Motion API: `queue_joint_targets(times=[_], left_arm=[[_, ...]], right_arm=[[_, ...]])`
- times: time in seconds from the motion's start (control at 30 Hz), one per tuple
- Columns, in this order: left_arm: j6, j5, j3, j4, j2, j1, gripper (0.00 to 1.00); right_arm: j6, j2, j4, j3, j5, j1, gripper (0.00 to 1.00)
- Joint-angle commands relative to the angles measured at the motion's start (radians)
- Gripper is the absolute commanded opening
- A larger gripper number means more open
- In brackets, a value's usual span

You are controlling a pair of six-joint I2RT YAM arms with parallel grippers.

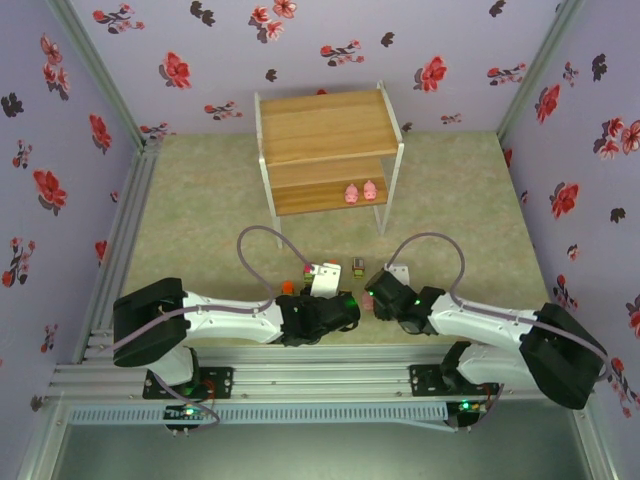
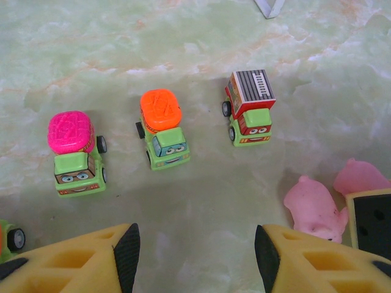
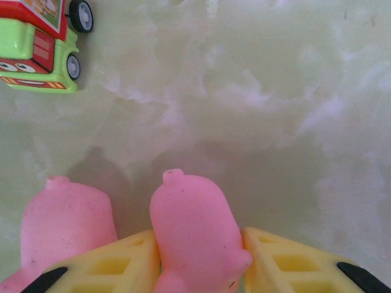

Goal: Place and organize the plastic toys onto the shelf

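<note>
Pickup step: clamping the right tool (image 3: 198, 238) onto a pink pig (image 3: 189, 207) on the table (image 3: 275, 91), beside another pig (image 3: 64, 226). Holding the left tool (image 2: 195, 250) apart, empty, over toy trucks (image 2: 164, 134). Next, likely: lifting clear, carrying to the shelf (image 1: 325, 130), lower board, beside two pigs (image 1: 360, 191).

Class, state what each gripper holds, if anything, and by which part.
Right gripper grips a pink pig by its flanks; left gripper holds nothing.

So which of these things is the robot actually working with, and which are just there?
Job: shelf; two pigs on it; pig in right end effector; second pig beside it; four toy trucks.
Just there: flowered walls; tabletop.
</note>
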State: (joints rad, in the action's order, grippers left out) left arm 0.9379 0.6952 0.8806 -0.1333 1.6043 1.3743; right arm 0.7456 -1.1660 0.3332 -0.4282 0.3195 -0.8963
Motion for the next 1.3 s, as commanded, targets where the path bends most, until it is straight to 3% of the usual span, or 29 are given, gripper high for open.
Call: queue_joint_targets(times=[0.0,0.13,0.63,1.27], left_arm=[[0.015,0.011,-0.014,0.010,0.005,-0.007,0.56],[0.012,0.013,-0.017,0.009,0.000,-0.007,0.56],[0.000,0.055,-0.063,0.005,-0.070,-0.017,0.56],[0.021,0.064,-0.148,0.045,-0.111,-0.009,0.55]], right_arm=[[0.026,-0.007,0.002,0.013,0.045,-0.012,0.35],[0.032,0.013,0.015,0.013,0.064,-0.022,0.29],[0.033,0.142,0.202,-0.115,0.136,-0.068,0.27],[-0.130,-0.142,0.131,-0.537,0.228,-0.085,0.27]])
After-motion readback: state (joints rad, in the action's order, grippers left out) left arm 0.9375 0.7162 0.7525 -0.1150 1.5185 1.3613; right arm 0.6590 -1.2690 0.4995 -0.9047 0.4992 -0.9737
